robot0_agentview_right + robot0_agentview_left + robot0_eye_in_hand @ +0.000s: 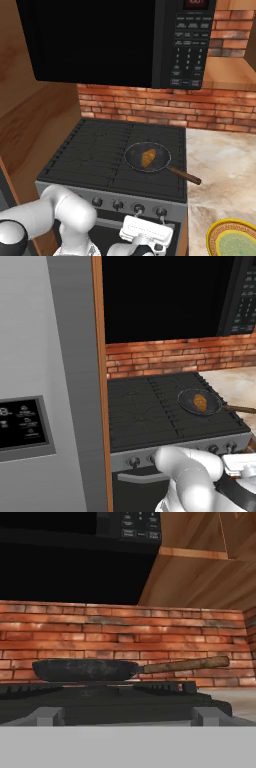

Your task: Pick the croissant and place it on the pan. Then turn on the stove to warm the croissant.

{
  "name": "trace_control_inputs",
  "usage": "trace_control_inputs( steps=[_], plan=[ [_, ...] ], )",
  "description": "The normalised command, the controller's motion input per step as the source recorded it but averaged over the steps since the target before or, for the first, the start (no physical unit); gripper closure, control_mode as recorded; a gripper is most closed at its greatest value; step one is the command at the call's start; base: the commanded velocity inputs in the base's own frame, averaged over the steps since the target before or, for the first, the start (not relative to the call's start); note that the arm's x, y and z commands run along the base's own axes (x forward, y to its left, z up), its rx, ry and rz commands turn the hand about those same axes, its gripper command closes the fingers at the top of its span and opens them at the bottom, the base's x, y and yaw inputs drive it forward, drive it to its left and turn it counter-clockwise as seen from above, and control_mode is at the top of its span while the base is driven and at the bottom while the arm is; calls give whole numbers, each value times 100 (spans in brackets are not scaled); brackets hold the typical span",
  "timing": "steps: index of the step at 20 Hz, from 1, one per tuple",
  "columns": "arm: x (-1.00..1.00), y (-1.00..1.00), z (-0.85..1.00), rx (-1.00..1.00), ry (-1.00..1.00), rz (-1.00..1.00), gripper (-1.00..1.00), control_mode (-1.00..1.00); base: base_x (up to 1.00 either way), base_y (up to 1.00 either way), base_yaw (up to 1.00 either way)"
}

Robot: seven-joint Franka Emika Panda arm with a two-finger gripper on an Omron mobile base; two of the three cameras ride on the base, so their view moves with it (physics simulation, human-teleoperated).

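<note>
The croissant [200,402], a small golden-brown oval lump, lies inside the pan [187,402], near the middle of its bowl. The pan, a round shallow dark skillet, sits flat on the stove [145,416] over its front right grate, its thin brown handle pointing right past the stove's edge. The stove's knobs [139,208] line its steel front panel.

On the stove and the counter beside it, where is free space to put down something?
The stove's whole left half is bare grates, and the beige counter is free between the brick wall and the yellow plate. The front right burner is crowded: the pan holds the croissant.
</note>
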Motion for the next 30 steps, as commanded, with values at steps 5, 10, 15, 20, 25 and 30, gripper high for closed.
trace_control_inputs(
  steps=[5, 10, 15, 20, 25, 30],
  plan=[
    [11, -35, -13, 0, 0, 0, -100, -100, 0, 0, 0],
    [15, -5, -15, 0, 0, 0, -100, -100, 0, 0, 0],
    [12, -2, -19, 0, 0, 0, -100, -100, 0, 0, 0],
    [18, -4, -14, 0, 0, 0, -100, -100, 0, 0, 0],
    [20, -5, -17, 0, 0, 0, -100, -100, 0, 0, 0],
    [18, -2, -24, 0, 0, 0, -100, -100, 0, 0, 0]
  ],
)
